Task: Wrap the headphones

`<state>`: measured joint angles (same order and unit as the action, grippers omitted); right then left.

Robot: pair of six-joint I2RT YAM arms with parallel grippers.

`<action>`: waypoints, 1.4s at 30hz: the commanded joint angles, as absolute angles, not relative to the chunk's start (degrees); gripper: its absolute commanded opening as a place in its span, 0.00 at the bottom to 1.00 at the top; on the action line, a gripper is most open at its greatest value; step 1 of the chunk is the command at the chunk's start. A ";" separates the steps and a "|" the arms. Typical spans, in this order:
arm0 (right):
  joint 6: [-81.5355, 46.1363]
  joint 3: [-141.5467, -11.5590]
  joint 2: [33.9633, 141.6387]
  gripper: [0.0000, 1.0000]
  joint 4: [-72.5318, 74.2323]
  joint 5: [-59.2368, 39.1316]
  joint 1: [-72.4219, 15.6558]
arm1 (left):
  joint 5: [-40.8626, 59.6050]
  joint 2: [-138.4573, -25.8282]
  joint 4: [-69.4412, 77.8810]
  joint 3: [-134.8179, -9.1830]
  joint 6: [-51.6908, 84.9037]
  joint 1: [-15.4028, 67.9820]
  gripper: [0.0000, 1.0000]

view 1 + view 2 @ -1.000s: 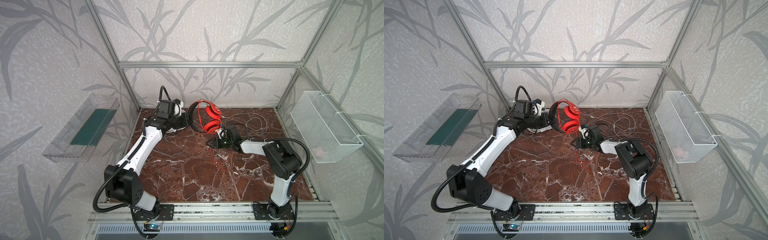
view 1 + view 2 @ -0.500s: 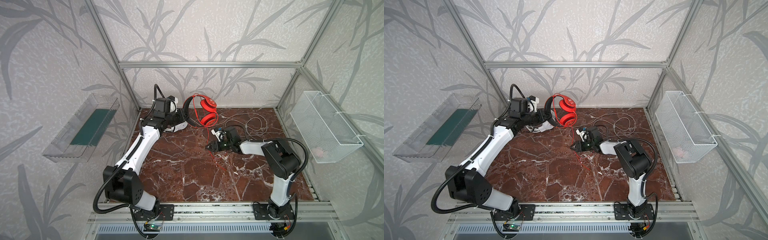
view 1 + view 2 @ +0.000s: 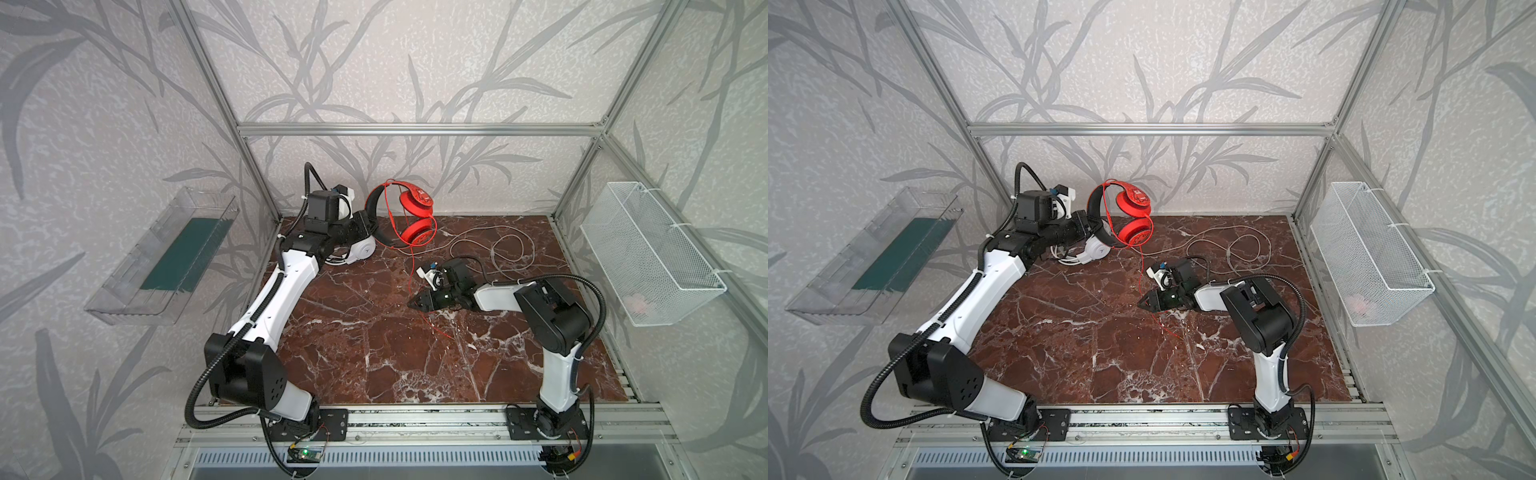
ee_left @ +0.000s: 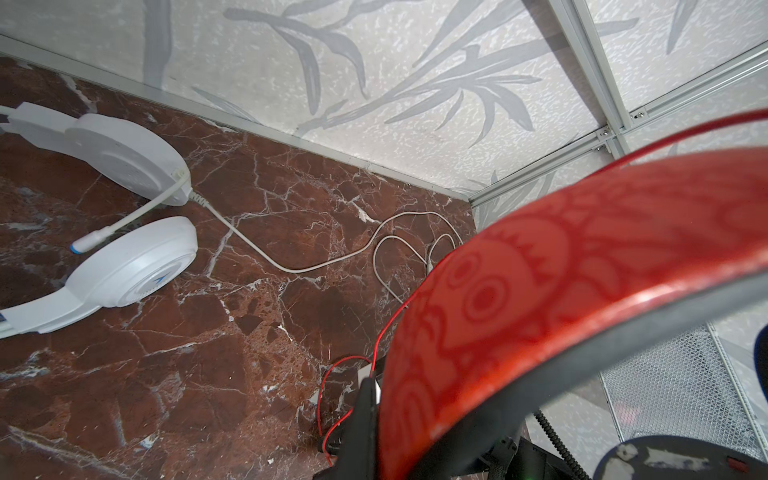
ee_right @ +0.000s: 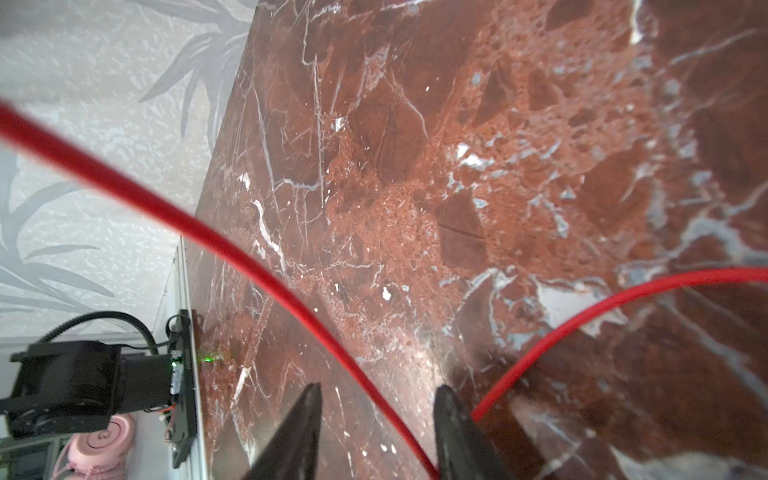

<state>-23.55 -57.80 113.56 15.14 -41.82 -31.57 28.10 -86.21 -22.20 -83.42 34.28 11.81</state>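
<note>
The red headphones (image 3: 417,202) (image 3: 1134,200) hang raised at the back of the table, and my left gripper (image 3: 368,222) (image 3: 1088,220) (image 4: 374,415) is shut on their black-lined band (image 4: 540,291). Their thin red cable (image 3: 411,266) (image 3: 1142,270) (image 5: 249,266) drops to the marble and passes between the parted fingers of my right gripper (image 3: 412,302) (image 3: 1141,304) (image 5: 380,390), which is open low over the table. The white headphones (image 3: 361,249) (image 3: 1096,251) (image 4: 124,266) lie under the left arm. Their white cable (image 3: 498,241) (image 3: 1225,241) (image 4: 332,262) loops loosely at the back right.
A white wire basket (image 3: 648,253) (image 3: 1366,257) hangs on the right wall with a pink item inside. A clear tray (image 3: 166,257) (image 3: 876,257) hangs on the left wall. The metal frame rail (image 3: 415,415) borders the front.
My left gripper has carried the red headphones up and back toward the rear wall. My right gripper has shifted toward the front along the red cable, and its jaws have narrowed.
</note>
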 commanded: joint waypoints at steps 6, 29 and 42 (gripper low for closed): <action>-21.14 -56.84 112.29 0.24 14.70 -42.57 -31.89 | 27.88 -85.60 -18.40 -85.74 36.03 11.17 0.00; -10.71 -47.49 95.54 0.00 10.98 -40.15 -31.82 | 19.49 -86.61 -22.00 -84.12 34.01 11.16 0.00; 8.89 -47.17 79.48 0.00 -10.63 -32.84 -33.75 | 16.52 -88.94 -21.76 -84.99 39.10 11.08 0.00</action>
